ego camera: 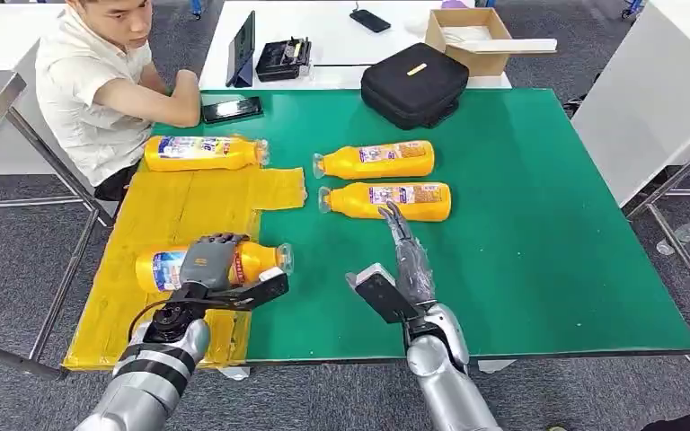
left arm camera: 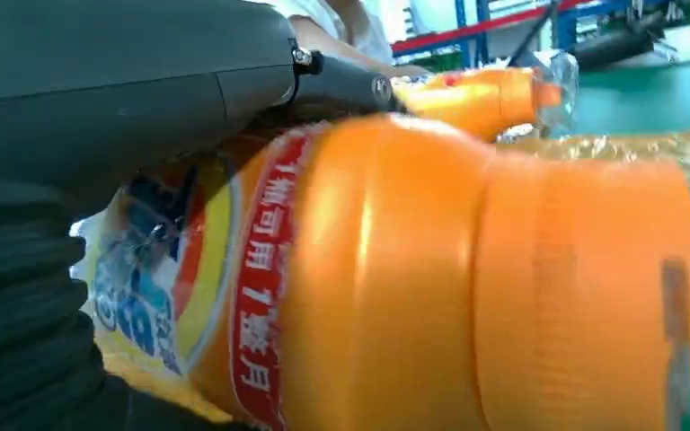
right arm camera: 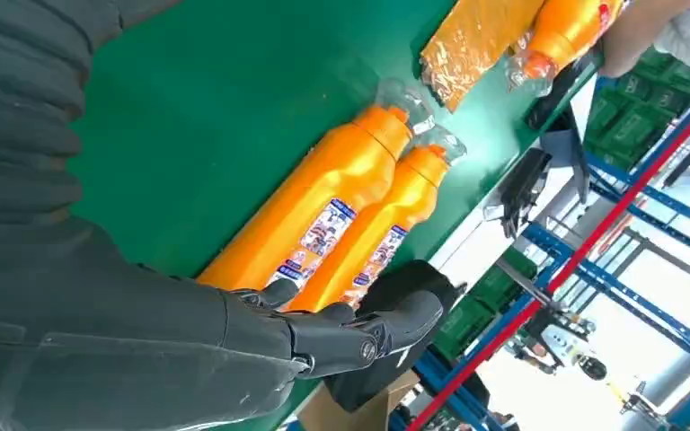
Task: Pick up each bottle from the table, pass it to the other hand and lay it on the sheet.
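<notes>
in the head view the left hand [ego camera: 211, 260] lies over an orange bottle [ego camera: 253, 261] resting on its side on the yellow sheet [ego camera: 184, 208], fingers curled over its label; a second bottle [ego camera: 202, 153] lies at the sheet's far end by a seated person [ego camera: 99, 85]. two more bottles [ego camera: 377, 161] lie side by side on the green table [ego camera: 539, 242], and the right hand [ego camera: 402, 251] reaches toward the nearer one [ego camera: 395, 200], fingers straight and slightly apart, tips at its edge. the left wrist view shows the bottle [left arm camera: 467, 287] close up under the fingers [left arm camera: 341, 85]. the right wrist view shows the thumb [right arm camera: 359, 332] and fingers spread, holding nothing, beside the pair of bottles [right arm camera: 323, 215].
</notes>
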Controlling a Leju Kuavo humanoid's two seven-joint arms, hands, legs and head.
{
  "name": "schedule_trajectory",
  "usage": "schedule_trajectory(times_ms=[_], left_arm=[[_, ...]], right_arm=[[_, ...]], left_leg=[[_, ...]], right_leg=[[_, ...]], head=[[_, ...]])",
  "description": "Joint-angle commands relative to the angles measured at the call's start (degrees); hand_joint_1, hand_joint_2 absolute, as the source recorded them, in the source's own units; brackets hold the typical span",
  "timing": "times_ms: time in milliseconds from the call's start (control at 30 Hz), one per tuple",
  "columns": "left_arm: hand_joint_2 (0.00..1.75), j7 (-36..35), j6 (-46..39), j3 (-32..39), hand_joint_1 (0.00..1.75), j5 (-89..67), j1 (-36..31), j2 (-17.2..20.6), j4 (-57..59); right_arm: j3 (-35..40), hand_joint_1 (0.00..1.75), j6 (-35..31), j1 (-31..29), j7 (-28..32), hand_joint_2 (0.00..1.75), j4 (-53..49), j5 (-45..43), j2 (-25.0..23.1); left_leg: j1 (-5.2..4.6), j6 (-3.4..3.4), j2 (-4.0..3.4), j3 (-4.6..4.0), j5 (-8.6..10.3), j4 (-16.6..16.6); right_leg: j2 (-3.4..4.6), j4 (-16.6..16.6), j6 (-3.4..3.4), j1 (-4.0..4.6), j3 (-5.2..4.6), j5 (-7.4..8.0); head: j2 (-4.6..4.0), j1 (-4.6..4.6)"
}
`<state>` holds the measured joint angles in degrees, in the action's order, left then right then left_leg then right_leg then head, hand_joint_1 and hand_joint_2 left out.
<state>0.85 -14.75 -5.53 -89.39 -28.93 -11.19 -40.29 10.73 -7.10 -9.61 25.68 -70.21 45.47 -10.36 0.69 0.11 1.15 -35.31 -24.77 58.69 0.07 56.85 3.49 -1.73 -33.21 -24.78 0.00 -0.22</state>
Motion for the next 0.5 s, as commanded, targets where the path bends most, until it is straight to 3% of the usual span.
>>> schedule_trajectory(times_ms=[33, 500], left_arm=[[1.75, 1.0, 3.2, -1.7, 0.00, 0.8, -3.7, 2.7, 13.1], [1.75, 2.0, 9.3, -1.2, 0.00, 1.3, -5.7, 3.4, 18.4]], right_arm=[[-1.3, 0.00, 0.1, -4.1, 1.1, 1.75, 7.9, -0.9, 0.5], [-1.4, 0.00, 0.1, -6.6, 2.4, 1.75, 11.6, -1.9, 0.7]], left_leg=[[0.02, 0.01, -0.14, 0.15, -0.02, -0.1], [0.00, 0.04, -0.23, 0.60, 0.05, -0.2]], right_leg=[[0.07, -0.1, -0.13, 0.04, 0.12, 0.01], [0.11, -0.2, -0.21, 0.05, 0.58, 0.10]], head=[[0.00, -0.02], [0.00, 0.00]])
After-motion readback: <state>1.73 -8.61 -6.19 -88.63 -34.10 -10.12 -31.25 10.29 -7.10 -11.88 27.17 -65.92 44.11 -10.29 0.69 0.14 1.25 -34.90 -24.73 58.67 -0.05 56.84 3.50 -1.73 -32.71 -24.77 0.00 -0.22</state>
